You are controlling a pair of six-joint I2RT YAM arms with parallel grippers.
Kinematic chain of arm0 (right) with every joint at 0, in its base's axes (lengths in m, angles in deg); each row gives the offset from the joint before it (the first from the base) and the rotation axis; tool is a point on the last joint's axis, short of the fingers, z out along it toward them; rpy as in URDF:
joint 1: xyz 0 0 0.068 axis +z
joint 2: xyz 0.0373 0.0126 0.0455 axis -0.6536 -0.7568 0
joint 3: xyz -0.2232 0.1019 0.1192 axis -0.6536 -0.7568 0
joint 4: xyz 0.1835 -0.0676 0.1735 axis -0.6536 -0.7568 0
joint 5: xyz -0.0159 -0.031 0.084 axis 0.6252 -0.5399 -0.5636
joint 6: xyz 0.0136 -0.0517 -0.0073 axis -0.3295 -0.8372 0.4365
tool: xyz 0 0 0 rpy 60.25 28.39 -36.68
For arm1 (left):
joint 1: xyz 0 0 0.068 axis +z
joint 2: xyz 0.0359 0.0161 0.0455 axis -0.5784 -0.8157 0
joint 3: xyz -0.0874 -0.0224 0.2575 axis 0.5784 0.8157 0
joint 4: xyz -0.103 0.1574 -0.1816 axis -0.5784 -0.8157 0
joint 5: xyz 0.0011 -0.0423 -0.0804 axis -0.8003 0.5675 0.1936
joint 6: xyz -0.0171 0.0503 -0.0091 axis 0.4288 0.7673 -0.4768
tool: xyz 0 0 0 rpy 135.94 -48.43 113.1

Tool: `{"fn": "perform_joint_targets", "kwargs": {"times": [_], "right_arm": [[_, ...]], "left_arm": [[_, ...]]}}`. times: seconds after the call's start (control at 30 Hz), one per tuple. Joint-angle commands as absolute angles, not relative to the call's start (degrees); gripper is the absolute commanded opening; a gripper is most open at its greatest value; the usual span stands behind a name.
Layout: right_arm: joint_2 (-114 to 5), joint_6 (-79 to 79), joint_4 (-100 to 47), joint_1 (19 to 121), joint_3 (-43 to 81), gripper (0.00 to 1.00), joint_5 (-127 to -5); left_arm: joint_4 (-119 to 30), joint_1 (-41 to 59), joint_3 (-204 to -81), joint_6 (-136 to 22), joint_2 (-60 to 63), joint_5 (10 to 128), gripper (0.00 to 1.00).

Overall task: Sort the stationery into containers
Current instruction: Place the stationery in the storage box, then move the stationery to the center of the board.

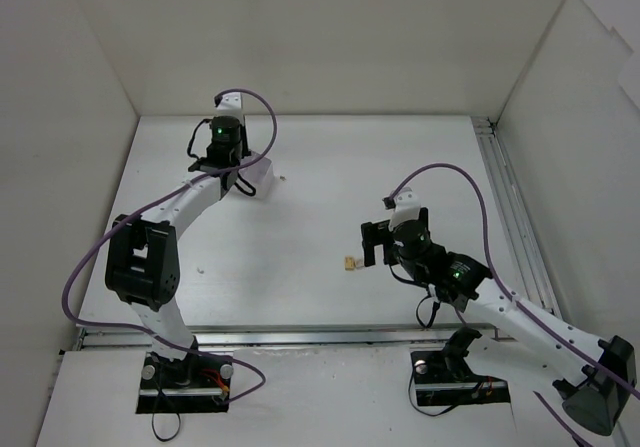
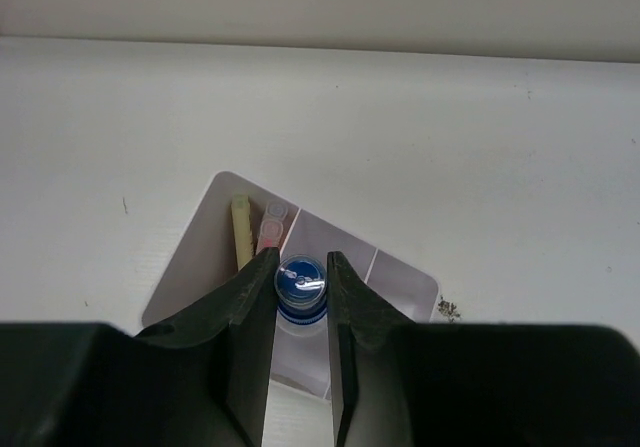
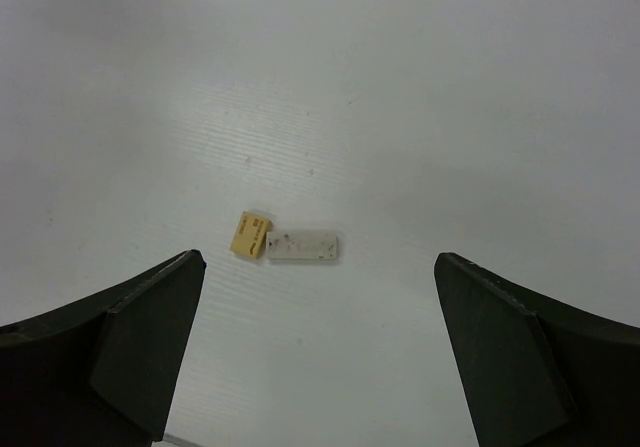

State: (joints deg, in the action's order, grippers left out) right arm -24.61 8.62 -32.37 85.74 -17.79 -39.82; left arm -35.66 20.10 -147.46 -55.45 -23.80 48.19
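- The blue-and-white tube [image 2: 300, 287] stands upright inside the white box [image 2: 400, 279], seemingly in the compartment beside the one holding a yellow pen [image 2: 241, 232] and pink pens [image 2: 270, 229].
- The tube looks light, stiff and smooth. Its round cap could slip, so the body below the cap is the safer hold.
- The left gripper [image 2: 300, 259] is narrow, with its fingers above the tube's cap. That arm reaches out over the box with its wrist tilted far from straight down.
- A tan eraser [image 3: 250, 235] lies flat on the table [image 3: 450, 87], well apart from the box and touching a pale slab [image 3: 303, 246].
- The eraser is likely light and rubbery, and so low that the fingers must nearly reach the table to pinch it.
- The right gripper [image 3: 317, 267] gapes wide above the eraser, with its elbow bent.
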Motion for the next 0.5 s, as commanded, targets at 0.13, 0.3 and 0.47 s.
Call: {"fn": "perform_joint_targets", "kwargs": {"times": [0.13, 0.3, 0.47], "right_arm": [[-25.9, 11.3, -35.1, 85.4, -16.6, 0.98, -44.3], [-28.2, 11.3, -38.1, 85.5, -15.9, 0.98, -45.6], [-35.6, 9.6, -40.8, 85.0, -13.7, 0.98, -47.3]], "left_arm": [[-36.6, 20.5, -148.6, -58.8, -18.7, 48.3, 0.40], [-39.1, 20.5, -148.1, -59.9, -14.1, 50.3, 0.79], [-41.4, 20.5, -147.2, -61.7, -7.5, 53.3, 1.00]]}}
